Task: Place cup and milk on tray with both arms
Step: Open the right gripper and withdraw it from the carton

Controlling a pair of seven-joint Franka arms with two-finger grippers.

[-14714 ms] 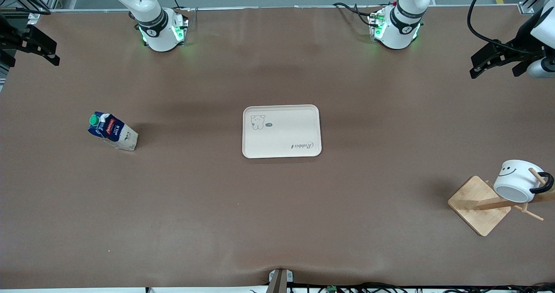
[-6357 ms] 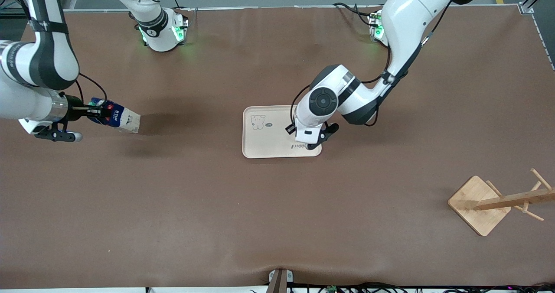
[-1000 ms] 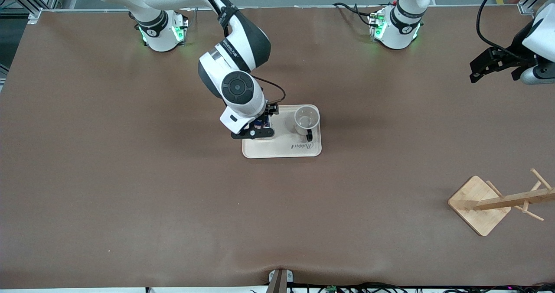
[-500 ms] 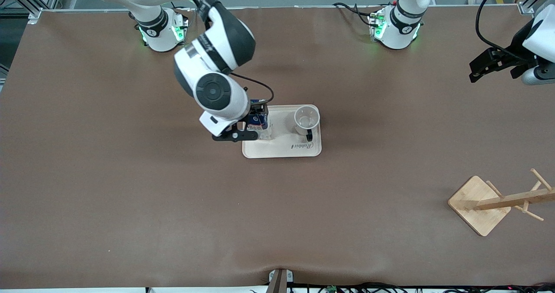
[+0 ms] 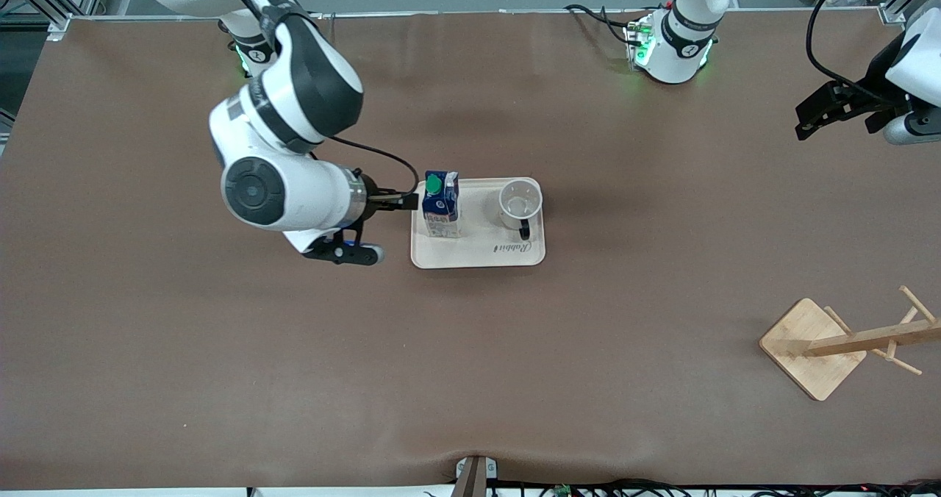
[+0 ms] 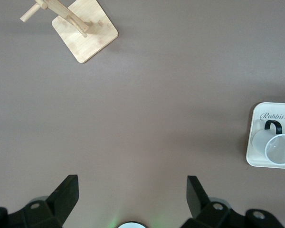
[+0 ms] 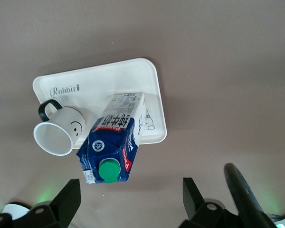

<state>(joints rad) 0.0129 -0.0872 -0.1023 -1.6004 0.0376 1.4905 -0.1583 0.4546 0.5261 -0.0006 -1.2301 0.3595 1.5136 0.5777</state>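
Gabled blue milk (image 5: 441, 213) upright on flat cream tray (image 5: 478, 256), beside round white cup (image 5: 520, 201) toward left arm's end. Right gripper (image 5: 409, 201) spread, empty, just beside carton. Left gripper (image 5: 838, 109) spread, waiting over table edge. Wooden rack (image 5: 816, 348) nearer front camera.

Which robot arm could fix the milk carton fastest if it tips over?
Probably the right. Its open gripper hangs just beside the milk carton on the tray, while the left gripper waits, open, over the table's edge.
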